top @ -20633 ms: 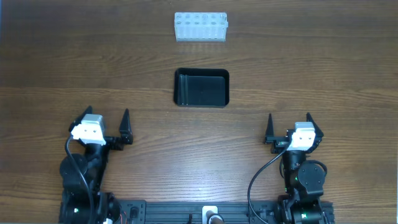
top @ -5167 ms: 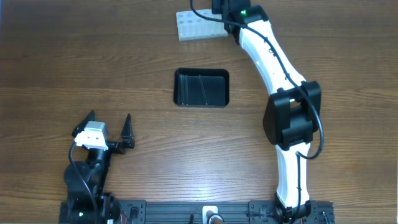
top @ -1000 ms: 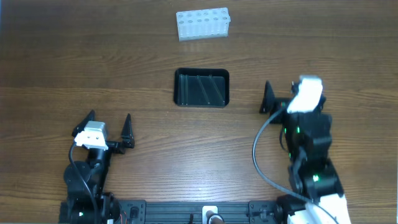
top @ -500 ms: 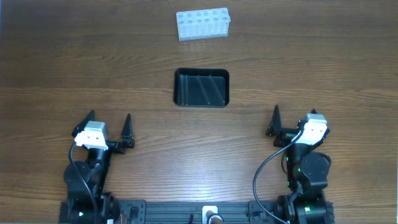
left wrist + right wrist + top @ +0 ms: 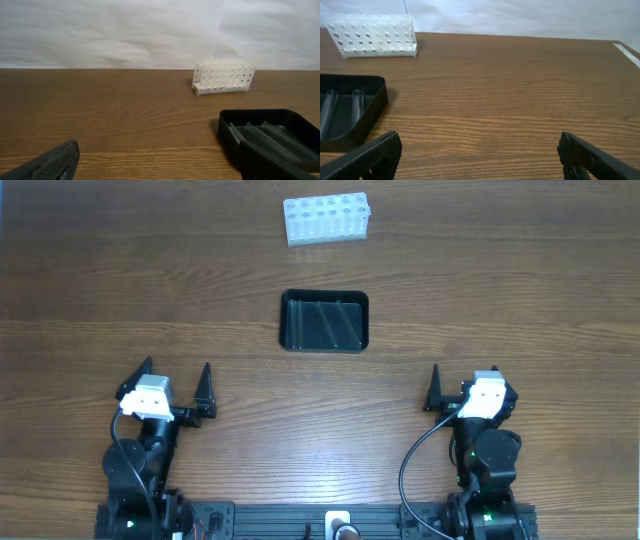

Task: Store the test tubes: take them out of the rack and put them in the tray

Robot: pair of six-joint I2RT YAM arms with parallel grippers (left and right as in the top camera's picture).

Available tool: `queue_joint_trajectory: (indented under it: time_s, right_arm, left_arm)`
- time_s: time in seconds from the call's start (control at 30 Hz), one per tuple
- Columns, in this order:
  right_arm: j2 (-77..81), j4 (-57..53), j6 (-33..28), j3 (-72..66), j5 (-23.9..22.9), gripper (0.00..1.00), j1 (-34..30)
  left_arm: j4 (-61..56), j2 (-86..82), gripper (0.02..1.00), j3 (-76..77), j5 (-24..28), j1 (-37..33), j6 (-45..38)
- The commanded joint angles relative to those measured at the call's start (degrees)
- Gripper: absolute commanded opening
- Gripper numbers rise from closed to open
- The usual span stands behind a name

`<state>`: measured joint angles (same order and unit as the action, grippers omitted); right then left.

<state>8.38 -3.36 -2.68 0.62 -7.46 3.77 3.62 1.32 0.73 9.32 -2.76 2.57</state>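
Test tubes [image 5: 322,326] lie flat inside tray [image 5: 284,322], mid-table. Rack [image 5: 325,220] at far edge looks empty (holes hard to read). Left gripper [image 5: 176,368] and right gripper [image 5: 465,373] parked near bases, fingers apart, holding nothing. Judgement: storing step finished; next move only a check of rack.

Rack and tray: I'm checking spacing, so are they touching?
Apart. The top view shows bare table between the rack and the tray.

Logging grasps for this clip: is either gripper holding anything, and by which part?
Nothing held: the left gripper and right gripper sit open and empty.
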Motion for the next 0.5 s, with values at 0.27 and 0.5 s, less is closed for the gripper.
queue_joint_trajectory:
  time_s: [0.27, 0.5]
  right_arm:
    - [-8.17, -0.33, -1.53, -0.33, 0.31, 0.991, -1.55]
    - [-8.09, -0.26, -1.51, -0.33, 0.33, 0.991, -2.89]
  left_arm:
    - [-0.15, -0.42, 1.000, -0.39, 0.90, -0.35, -0.66]
    - [-0.15, -0.42, 0.998, -0.39, 0.90, -0.35, -0.66]
